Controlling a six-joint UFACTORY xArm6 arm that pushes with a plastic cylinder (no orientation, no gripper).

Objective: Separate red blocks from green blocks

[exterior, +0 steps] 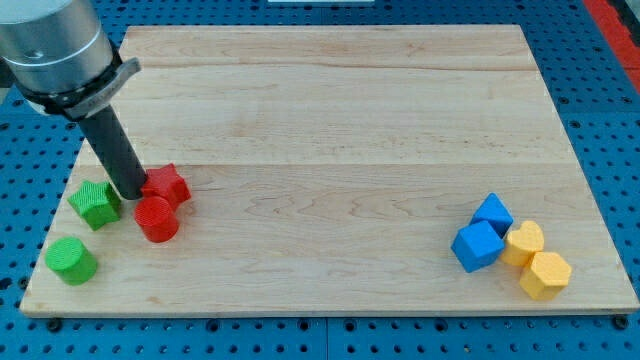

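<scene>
My tip (133, 192) rests at the view's left, between the green blocks and the red ones. A red star-shaped block (168, 184) sits just to the tip's right, touching it or nearly so. A red cylinder (157, 219) lies just below the star, against it. A green star-like block (95, 204) lies just left of the tip. A green cylinder (71, 261) sits lower left, near the board's corner.
The wooden board (330, 110) lies on a blue perforated table. At the lower right is a cluster: a blue cube, a blue triangle and two yellow blocks (525, 242) (546, 274), close to the right edge.
</scene>
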